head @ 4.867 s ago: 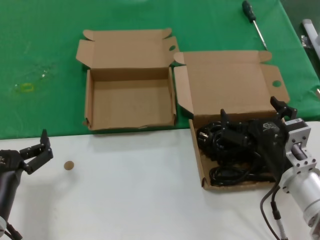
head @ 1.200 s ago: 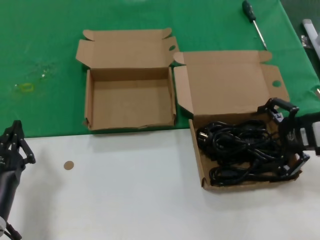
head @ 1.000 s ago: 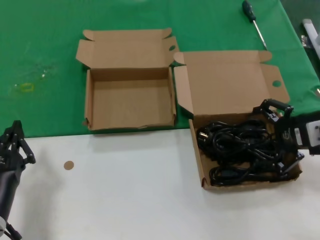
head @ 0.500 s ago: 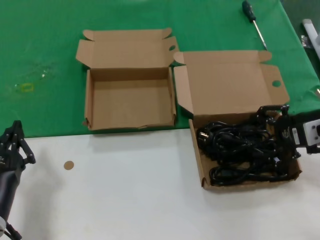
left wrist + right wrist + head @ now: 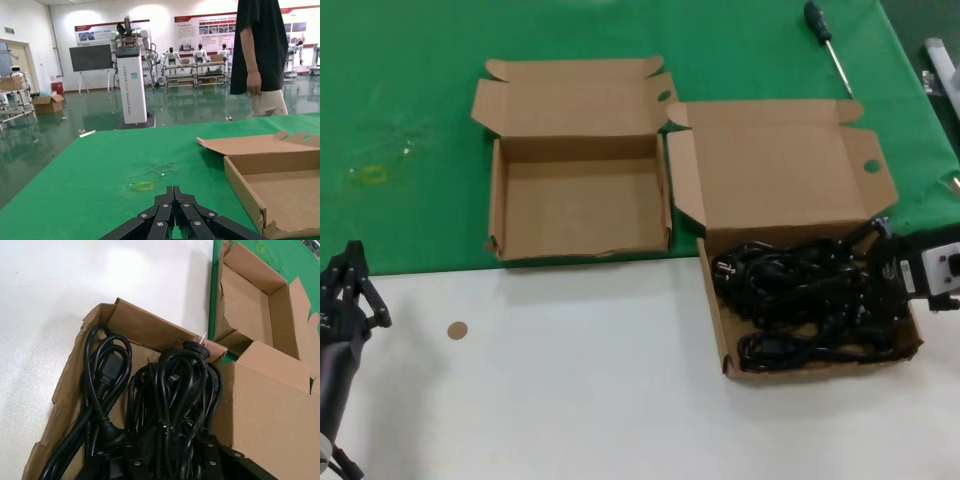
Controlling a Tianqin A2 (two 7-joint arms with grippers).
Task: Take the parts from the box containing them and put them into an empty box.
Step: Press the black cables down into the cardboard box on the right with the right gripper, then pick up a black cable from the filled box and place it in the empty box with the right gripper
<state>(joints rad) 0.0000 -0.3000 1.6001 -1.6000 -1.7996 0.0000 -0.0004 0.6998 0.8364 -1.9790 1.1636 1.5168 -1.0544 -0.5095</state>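
Note:
The black coiled power cords [image 5: 790, 300] lie piled in the tray of the larger cardboard box [image 5: 775, 170], at the right, straddling the green cloth and white table. My right gripper [image 5: 863, 288] is down inside that tray from its right side, jaws open with a cord bundle [image 5: 175, 385] between the fingers [image 5: 210, 455]. The smaller cardboard box [image 5: 580, 205] stands open and empty to the left; it also shows in the right wrist view [image 5: 250, 295] and the left wrist view [image 5: 280, 185]. My left gripper [image 5: 350, 290] is parked at the near left, shut and empty [image 5: 174, 191].
A black-handled screwdriver [image 5: 828, 45] lies on the green cloth [image 5: 400, 100] at the back right. A silver object [image 5: 942, 65] sits at the right edge. A small brown disc [image 5: 458, 330] lies on the white table. A person [image 5: 257, 55] stands beyond the table.
My right gripper has come back from the box's right edge, moved left and sunk down into the cords. The left gripper has shut since the oldest frame.

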